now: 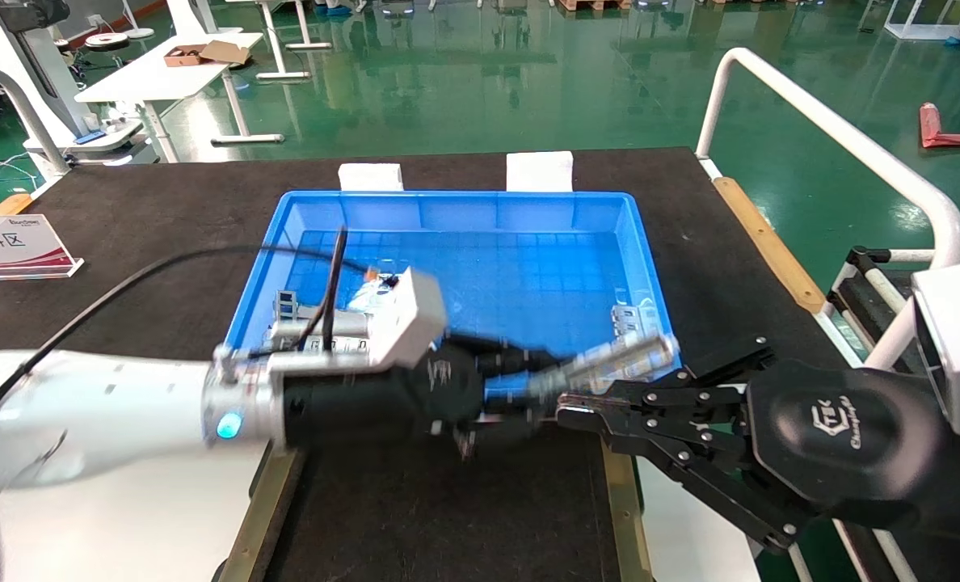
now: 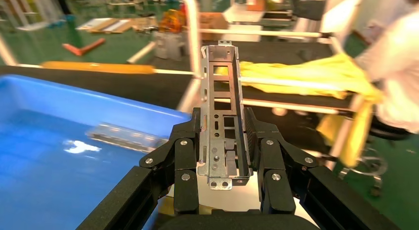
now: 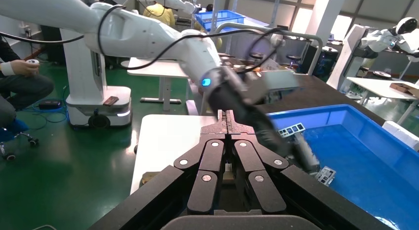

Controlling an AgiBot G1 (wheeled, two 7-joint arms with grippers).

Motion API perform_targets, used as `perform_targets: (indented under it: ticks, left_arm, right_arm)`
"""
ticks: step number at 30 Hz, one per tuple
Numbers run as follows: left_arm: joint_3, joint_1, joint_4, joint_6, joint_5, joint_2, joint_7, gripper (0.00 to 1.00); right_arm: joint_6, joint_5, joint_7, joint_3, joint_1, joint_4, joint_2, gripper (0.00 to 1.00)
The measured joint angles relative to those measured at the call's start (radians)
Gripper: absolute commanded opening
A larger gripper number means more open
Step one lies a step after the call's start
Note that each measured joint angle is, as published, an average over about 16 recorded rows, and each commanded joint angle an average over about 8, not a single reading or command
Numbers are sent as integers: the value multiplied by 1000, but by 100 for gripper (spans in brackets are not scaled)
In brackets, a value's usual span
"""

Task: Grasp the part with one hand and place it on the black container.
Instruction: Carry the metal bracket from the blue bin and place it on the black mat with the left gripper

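The left pincer [image 2: 225, 141] is clamped across the side walls of the part [image 2: 223, 111] at its lower end. The thin stamped channel looks light, stiff and smooth, so likely slippery. The right pincer [image 3: 226, 122] waits pressed together near the black container [image 1: 448, 517].

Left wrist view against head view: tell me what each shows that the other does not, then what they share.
Only the left wrist view shows the part's rectangular cutouts and raised side edges, clamped between the left gripper's fingers, with a yellow-draped rail behind.

Only the head view shows the black container with its brass-coloured rails, the right gripper shut near the bin's near right corner, two white blocks and a sign.

Both show the left gripper holding the part and the blue bin with loose metal pieces inside.
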Motion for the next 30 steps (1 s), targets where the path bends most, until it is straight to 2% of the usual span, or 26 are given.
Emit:
perform_targets:
  ticks: [8, 14, 21, 30]
  left_arm:
    - [34, 174, -291, -148, 10, -133, -88, 0]
    - [62, 320, -424, -325, 17, -183, -136, 0]
    - [85, 462, -482, -553, 19, -178, -176, 0]
    - [86, 570, -485, -812, -2, -111, -222, 0]
  right_arm:
    - [0, 0, 0, 0, 0, 0, 0, 0]
    - [0, 0, 0, 0, 0, 0, 0, 0]
    - [0, 0, 0, 0, 0, 0, 0, 0]
    - [0, 0, 0, 0, 0, 0, 0, 0]
